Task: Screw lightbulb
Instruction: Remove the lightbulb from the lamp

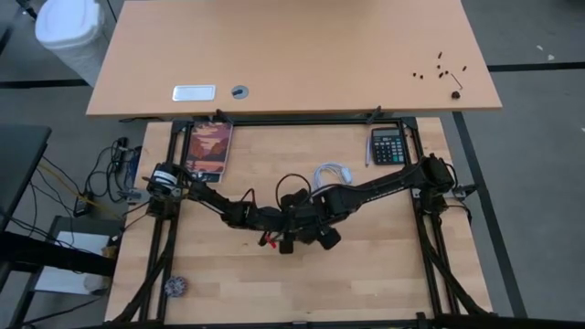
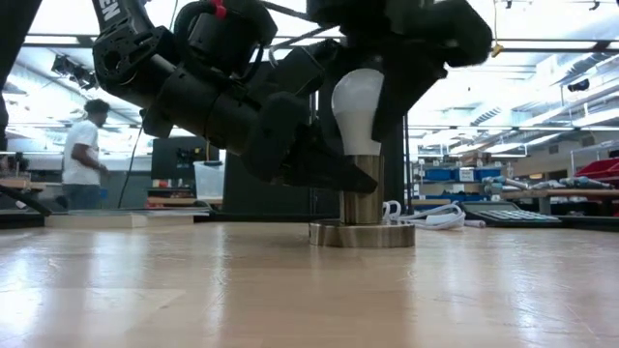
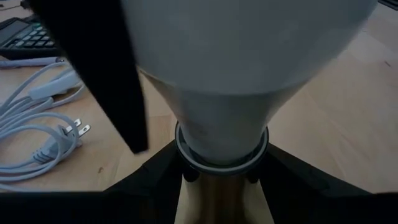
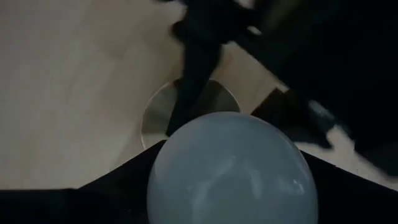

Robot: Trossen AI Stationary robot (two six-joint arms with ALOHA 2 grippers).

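The white lightbulb (image 2: 357, 104) stands upright with its neck in the brass socket (image 2: 361, 201), whose round silvery disc base (image 2: 363, 234) rests flat on the wooden table. Both arms meet at mid-table. My left gripper (image 2: 346, 179) comes in low and is shut on the socket's stem, just below the bulb. My right gripper (image 2: 372, 82) is above and is shut on the bulb's round head (image 4: 233, 171). In the high view the arms (image 1: 297, 224) hide both bulb and socket. My left gripper pinches the socket's brass stem (image 3: 224, 202) between its two fingers, just under the collar that rings the bulb's neck (image 3: 221, 152). The fingers come in nearly level, slanting slightly down. The socket stands upright on its disc base. My right gripper holds the bulb's round head between its two fingers (image 4: 124, 180), one on either side of the widest part. The fingers come from above, pointing down. The bulb stands upright with its neck in the socket.
A coiled white cord with a plug (image 1: 331, 174) lies behind the socket, a calculator (image 1: 388, 146) at the far right, and a picture book (image 1: 209, 149) at the far left. A small round thing (image 1: 175, 287) lies near the front left. A person (image 2: 85, 155) stands in the room beyond.
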